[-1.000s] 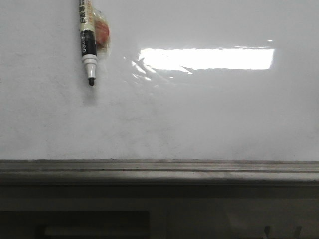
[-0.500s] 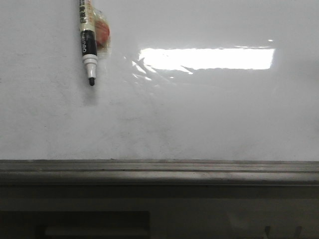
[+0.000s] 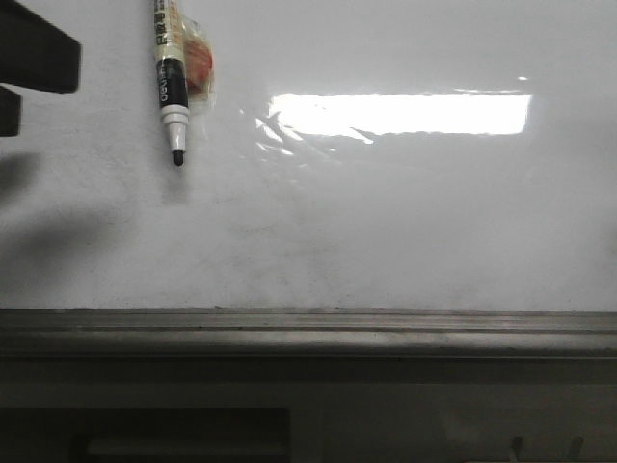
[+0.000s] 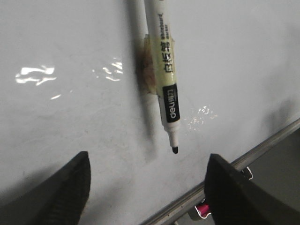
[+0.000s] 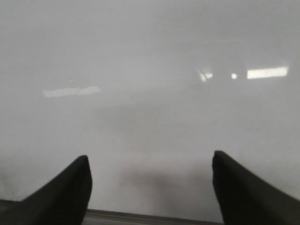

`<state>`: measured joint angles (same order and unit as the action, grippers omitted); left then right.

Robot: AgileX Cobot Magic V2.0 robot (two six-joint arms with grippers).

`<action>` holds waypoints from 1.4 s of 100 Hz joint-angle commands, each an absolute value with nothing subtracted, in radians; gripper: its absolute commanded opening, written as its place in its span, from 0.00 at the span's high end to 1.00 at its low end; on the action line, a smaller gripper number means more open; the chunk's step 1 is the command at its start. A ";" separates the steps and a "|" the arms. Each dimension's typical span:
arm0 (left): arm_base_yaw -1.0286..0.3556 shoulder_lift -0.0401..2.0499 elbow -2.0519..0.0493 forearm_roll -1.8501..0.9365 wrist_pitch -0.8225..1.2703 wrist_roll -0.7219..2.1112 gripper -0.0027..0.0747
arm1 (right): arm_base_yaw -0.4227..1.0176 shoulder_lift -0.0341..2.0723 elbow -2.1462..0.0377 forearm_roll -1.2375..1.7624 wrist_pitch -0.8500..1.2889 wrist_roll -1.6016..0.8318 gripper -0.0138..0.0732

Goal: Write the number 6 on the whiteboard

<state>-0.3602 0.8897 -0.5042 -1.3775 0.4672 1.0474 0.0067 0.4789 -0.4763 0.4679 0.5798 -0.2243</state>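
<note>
- The left jaws [image 4: 147, 190] stand wide apart and hold nothing; the two dark fingers [image 4: 65, 194] frame the bottom of the left wrist view, with bare board between them.
- In the front view a dark block of the left arm [image 3: 34, 58] shows at the upper left corner, casting a soft shadow on the board below it.
- The right jaws [image 5: 150, 190] are likewise spread wide and empty, facing a plain grey-white stretch of board in the right wrist view.
- A marker pen [image 4: 164, 77] is fixed against the board with yellowish tape [image 4: 152, 65], its uncapped black tip pointing down toward the rail; the tip lies just beyond the gap of the left jaws, not touching either finger.
- In the front view the same marker pen [image 3: 168, 77] hangs at the upper left, with an orange patch under the tape beside it.
- The whiteboard [image 3: 386, 222] fills the scene, glossy and faintly smudged, with a bright rectangular light reflection [image 3: 400, 113] right of the pen.
- No drawn line is visible anywhere on the board: the number 6 is not yet written.
- A grey metal rail [image 3: 308, 328] runs along the board's lower edge.
</note>
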 commanded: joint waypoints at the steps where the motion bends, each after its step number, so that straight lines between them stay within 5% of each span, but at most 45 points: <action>1: -0.423 0.955 -0.583 -1.443 0.416 1.075 0.38 | 0.006 0.492 -0.513 0.491 0.521 -0.241 0.28; 54: -0.629 1.172 -0.707 -1.438 0.108 1.089 0.43 | 0.006 0.492 -0.513 0.491 0.522 -0.241 0.28; 64: -0.629 1.177 -0.707 -1.438 0.108 1.089 0.60 | 0.006 0.492 -0.513 0.491 0.522 -0.241 0.28; 76: -0.629 1.177 -0.707 -1.438 0.108 1.091 0.99 | 0.006 0.492 -0.513 0.491 0.522 -0.241 0.28; 109: -0.629 1.113 -0.707 -1.324 0.183 1.093 0.99 | 0.006 0.497 -0.525 0.534 0.543 -0.271 0.28; 140: -0.631 1.044 -0.707 -1.092 0.472 1.081 0.99 | 0.037 0.703 -0.709 0.972 0.824 -0.729 0.28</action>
